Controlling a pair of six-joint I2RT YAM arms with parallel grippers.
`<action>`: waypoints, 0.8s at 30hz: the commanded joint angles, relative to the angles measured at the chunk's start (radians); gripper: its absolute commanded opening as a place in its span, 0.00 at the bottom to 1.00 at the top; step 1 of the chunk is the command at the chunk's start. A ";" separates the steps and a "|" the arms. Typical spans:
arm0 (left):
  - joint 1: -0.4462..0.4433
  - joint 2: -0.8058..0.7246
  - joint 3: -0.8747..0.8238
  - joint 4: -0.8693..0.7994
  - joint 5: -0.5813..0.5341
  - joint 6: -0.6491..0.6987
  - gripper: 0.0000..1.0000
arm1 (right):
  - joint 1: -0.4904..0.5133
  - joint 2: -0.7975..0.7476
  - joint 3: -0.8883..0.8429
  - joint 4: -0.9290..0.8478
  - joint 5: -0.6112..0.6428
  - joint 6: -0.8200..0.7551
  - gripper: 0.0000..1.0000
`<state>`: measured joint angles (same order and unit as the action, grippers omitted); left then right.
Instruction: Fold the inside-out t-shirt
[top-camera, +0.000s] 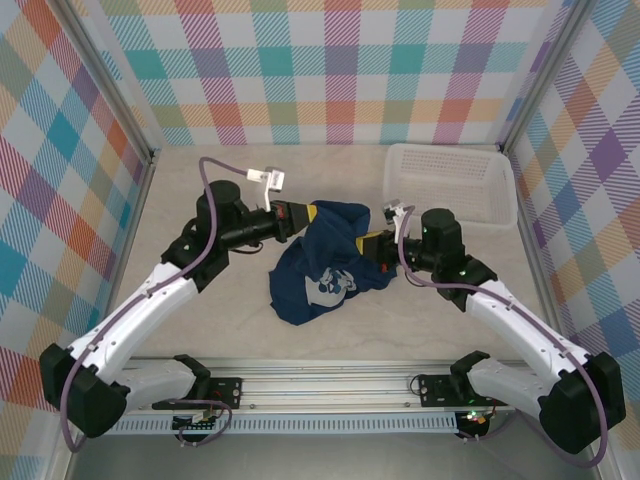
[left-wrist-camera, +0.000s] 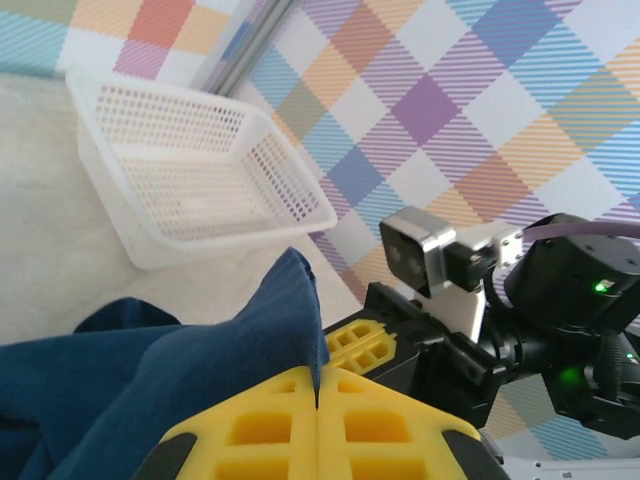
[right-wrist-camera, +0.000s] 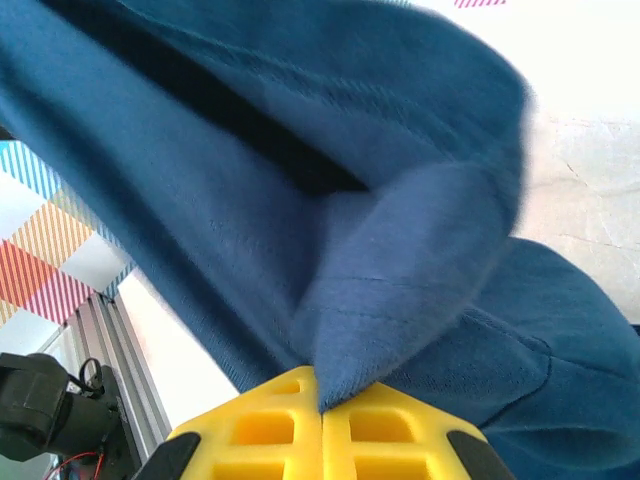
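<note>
Walls (top-camera: 330, 70): pastel checked panels in teal, orange, purple and yellow close in the workspace on three sides.
Table (top-camera: 200, 330): pale beige, mottled surface with a silver metal rail (top-camera: 330, 385) along its near edge.
Left arm (top-camera: 150, 300): white and black segments reach from the near left corner in toward the middle of the table.
Right arm (top-camera: 520, 325): the same white and black build, reaching in from the near right corner.
T-shirt (top-camera: 320, 265): dark navy blue cloth garment at the middle of the table, between the two grippers. Its upper edge is drawn up to both of them and the rest hangs crumpled toward the near side.
Basket (top-camera: 505, 190): white perforated plastic, rectangular, at the far right of the table beside the right wall, apart from the cloth.
Left gripper (left-wrist-camera: 316, 385): yellow fingers pressed together, pinching a fold of navy cloth at the garment's upper left edge.
Right gripper (right-wrist-camera: 322, 400): yellow fingers likewise closed, clamping a fold of the navy cloth on the garment's right side.
Print (top-camera: 330, 287): white round graphic facing up on the lower part of the cloth.
</note>
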<state>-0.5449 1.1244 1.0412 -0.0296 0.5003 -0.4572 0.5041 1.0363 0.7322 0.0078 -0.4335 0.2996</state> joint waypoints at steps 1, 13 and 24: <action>0.022 -0.041 -0.040 0.080 -0.008 0.037 0.00 | 0.002 -0.035 -0.034 0.081 -0.023 -0.002 0.05; 0.022 -0.101 -0.182 0.090 0.060 0.188 0.00 | 0.001 -0.110 -0.013 -0.094 0.008 -0.140 0.39; 0.022 -0.127 -0.210 0.055 0.073 0.234 0.00 | -0.012 0.214 0.199 -0.138 -0.038 -0.081 0.61</action>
<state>-0.5339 1.0191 0.8349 0.0067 0.5430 -0.2581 0.5022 1.2037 0.8780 -0.1081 -0.4446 0.1997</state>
